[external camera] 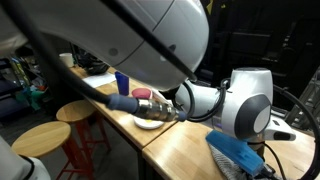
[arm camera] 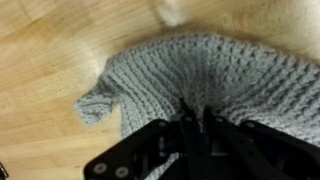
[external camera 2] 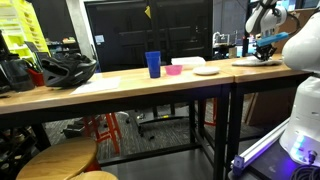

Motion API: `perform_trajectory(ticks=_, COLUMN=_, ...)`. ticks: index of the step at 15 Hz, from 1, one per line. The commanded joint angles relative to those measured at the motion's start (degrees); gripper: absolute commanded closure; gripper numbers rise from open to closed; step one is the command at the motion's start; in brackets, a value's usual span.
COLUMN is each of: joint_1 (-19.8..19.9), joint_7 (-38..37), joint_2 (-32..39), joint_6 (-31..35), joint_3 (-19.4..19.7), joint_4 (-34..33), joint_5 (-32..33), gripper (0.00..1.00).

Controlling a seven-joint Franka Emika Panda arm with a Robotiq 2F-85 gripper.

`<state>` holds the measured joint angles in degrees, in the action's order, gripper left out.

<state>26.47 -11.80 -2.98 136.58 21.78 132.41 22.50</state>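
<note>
Way past the blue cup (external camera 2: 153, 64), down the far end of the wooden table (arm camera: 40, 60), what was that grey thing you had? (benchlurker)

me: lol, that was a grey knitted cloth (arm camera: 200, 70). It lay on the wood well apart from the cup, with the white plate (external camera 2: 207, 71) between it and the cup. My gripper (arm camera: 195, 115) stood right over it, fingers pinched tight together on a bit of the knit.

benchlurker: why such a tiny pinch?

me: my guess is that soft knit bunches up, so a small nip gives the fingers a ridge to bite on. One corner stuck out loose to the side, probably because nothing pinned it. The cup sat far enough off that the arm wouldn't knock it, I reckon.
</note>
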Motion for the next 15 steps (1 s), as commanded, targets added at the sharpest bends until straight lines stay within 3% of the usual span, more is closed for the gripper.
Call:
perform_trajectory(ticks=1, joint_1=-0.5, joint_7=-5.0, joint_2=4.1, joint_6=-0.4, joint_3=0.5, joint_4=4.4, joint_5=2.1, gripper=0.98)
perform_trajectory(ticks=15, joint_1=0.0, joint_7=-9.6, joint_2=-1.6, joint_6=-6.4, joint_3=0.6, joint_4=8.7, joint_5=4.7, gripper=0.98)
